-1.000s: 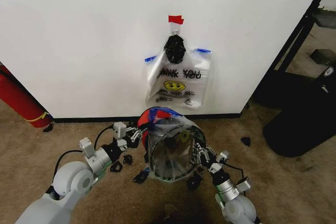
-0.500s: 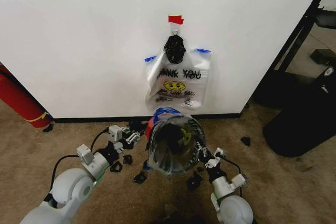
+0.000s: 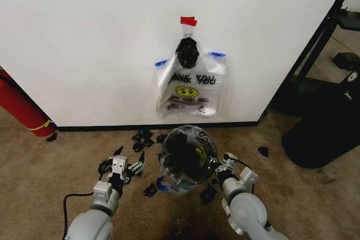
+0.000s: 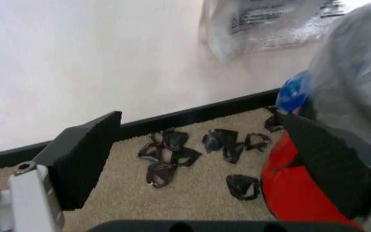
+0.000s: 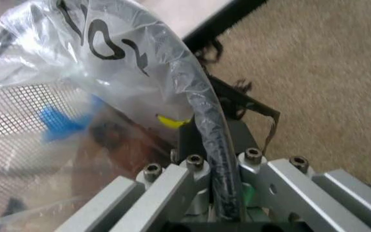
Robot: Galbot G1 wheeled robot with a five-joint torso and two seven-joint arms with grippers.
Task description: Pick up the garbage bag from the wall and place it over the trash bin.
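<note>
While a thin see-through plastic garbage bag point(image 3: 189, 88) with blue handles, black "THANK YOU" print and a yellow smiley hangs flat against the plain white wall point(image 3: 101, 43) under a small black knotted lump point(image 3: 187, 52) and a piece of red tape point(image 3: 188, 21), a second bag of the same clear printed plastic point(image 3: 194, 139) is stretched over the rim of the small round black mesh trash bin point(image 3: 185, 158) standing on the tan carpet point(image 3: 67, 150) just in front of the black baseboard strip point(image 3: 101, 128). In the right wrist view the film point(image 5: 127, 53) lies draped over the bin's black rim point(image 5: 205, 121), and the right claw point(image 5: 211, 169) is clenched on that rim with the plastic caught beneath it; in the head view this claw point(image 3: 220, 166) sits touching the bin's right side. The left claw point(image 3: 125, 164) is released, its black padded fingers point(image 4: 85, 159) spread wide and holding nothing, well above the carpet just beside the bin's left side, whose red base point(image 4: 295, 193) shows past one finger. Small black scraps point(image 4: 172, 154) lie scattered on the carpet between the baseboard and the bin. A red cylinder point(image 3: 22, 105) leans at the wall's left end, and a large bulky black object point(image 3: 326, 127) stands well apart to the right.
</note>
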